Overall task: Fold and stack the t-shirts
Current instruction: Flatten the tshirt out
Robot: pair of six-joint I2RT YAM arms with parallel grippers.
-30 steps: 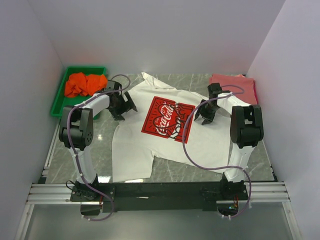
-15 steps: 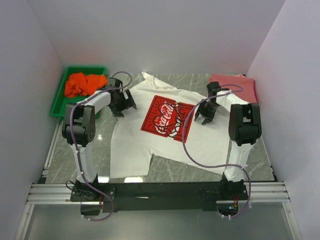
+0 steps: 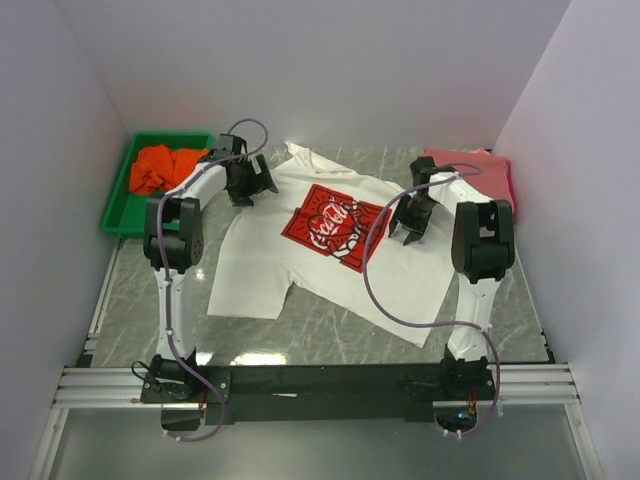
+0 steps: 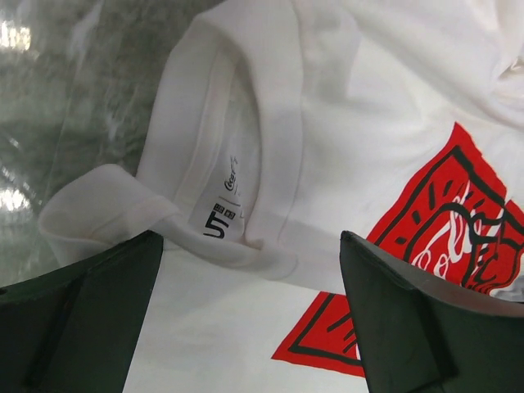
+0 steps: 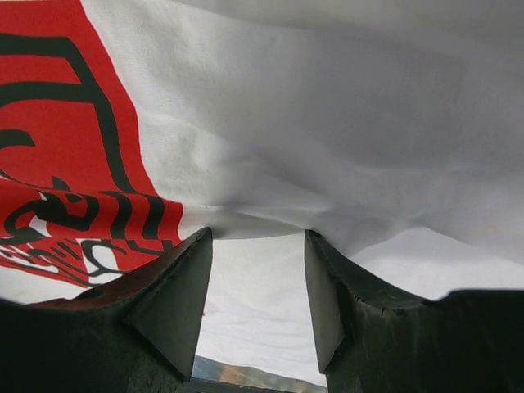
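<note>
Green plastic tray (image 3: 170, 138) at far left, grey marble tabletop (image 3: 330, 335); white walls (image 3: 330, 70), aluminium rails (image 3: 100, 385) at near edge

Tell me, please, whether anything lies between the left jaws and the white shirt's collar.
Nothing visible does. The left jaws stand open directly over the collar of the white shirt, with only bare cloth in the gap between them.

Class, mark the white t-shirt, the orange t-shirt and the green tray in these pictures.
white t-shirt (image 3: 250, 270), top external view, plain cloth left of the print
orange t-shirt (image 3: 155, 168), top external view, middle of the crumpled heap
green tray (image 3: 113, 210), top external view, left rim
</note>
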